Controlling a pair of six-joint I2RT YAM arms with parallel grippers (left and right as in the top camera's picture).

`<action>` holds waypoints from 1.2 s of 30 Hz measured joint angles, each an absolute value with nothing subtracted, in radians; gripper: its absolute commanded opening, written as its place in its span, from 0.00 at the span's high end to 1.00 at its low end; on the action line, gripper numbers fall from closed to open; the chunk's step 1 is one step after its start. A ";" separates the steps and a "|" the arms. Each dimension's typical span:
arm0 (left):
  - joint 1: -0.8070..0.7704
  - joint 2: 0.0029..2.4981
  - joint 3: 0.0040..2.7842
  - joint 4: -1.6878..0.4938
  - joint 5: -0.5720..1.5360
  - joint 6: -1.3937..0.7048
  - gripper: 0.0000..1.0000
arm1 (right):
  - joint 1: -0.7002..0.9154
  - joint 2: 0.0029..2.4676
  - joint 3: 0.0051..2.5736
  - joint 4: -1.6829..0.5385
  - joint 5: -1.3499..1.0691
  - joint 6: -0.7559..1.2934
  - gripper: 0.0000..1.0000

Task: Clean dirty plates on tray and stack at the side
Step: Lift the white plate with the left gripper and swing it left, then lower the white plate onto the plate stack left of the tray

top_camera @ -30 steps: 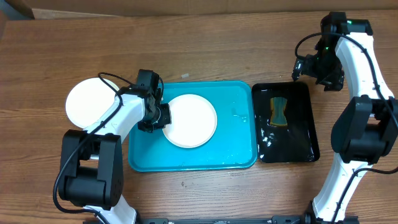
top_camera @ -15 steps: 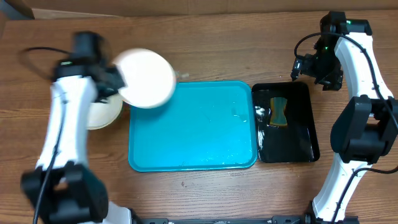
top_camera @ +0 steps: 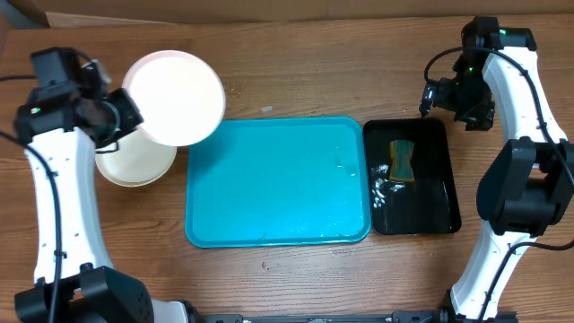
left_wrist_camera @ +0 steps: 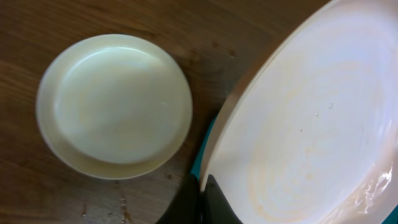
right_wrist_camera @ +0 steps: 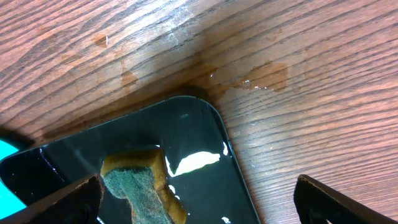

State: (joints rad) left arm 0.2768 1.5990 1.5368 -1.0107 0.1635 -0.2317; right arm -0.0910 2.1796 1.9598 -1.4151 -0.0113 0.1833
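A: Where do we stand on the left side?
B: Left claw is clamped on the rim of a white plate. We hold it up off the bench, just past the top-left corner of the turquoise tray.
A: Plate surface?
B: In the left wrist view we see a faint orange-tan ring on its face and water drops near the lower right edge. The dark fingers show at the rim, bottom of frame.
A: And the pile at the side?
B: A cream-coloured plate lies flat on the bench, just left of the tray. From overhead the held plate covers its upper right part. We can't tell whether it's one plate or several stacked.
A: Tray?
B: Flat on the bench, with a wet sheen and a few drops toward its right side.
A: Right side?
B: Right claw is spread wide, nothing between the fingers. It hangs near the far edge of the black tray, which sits just right of the turquoise one. A yellow-green sponge lies in the black tray's far half, in a film of water. In the right wrist view we also see spilled water on the bench past that tray's corner.
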 measured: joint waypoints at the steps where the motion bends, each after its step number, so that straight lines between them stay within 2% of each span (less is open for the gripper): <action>1: 0.247 1.599 1.537 -1.010 0.167 -0.231 0.96 | -0.091 2.180 1.960 -1.415 -0.012 0.184 0.00; 4: 0.125 1.599 1.537 -0.998 0.171 -0.231 0.96 | -0.091 2.180 1.960 -1.415 -0.012 0.184 0.00; 9: -0.170 1.607 1.537 -0.914 0.088 -0.231 0.96 | -0.091 2.180 1.960 -1.415 -0.012 0.184 0.00; 15: -0.543 1.660 1.537 -0.759 -0.124 -0.231 0.96 | -0.091 2.180 1.960 -1.415 -0.012 0.183 0.00; 20: -0.776 1.738 1.538 -0.622 -0.347 -0.197 0.96 | -0.091 2.180 1.960 -1.415 -0.012 0.183 0.00; 27: -0.949 1.831 1.538 -0.501 -0.581 -0.056 0.96 | -0.091 2.180 1.960 -1.415 -0.012 0.184 0.00; 36: -1.153 1.869 1.538 -0.289 -1.000 0.278 0.96 | -0.091 2.180 1.960 -1.414 -0.012 0.183 0.00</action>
State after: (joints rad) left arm -1.1526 1.8694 1.5379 -0.2886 -0.9997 0.2783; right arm -0.0910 2.1796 1.9598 -1.4143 -0.0120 0.1833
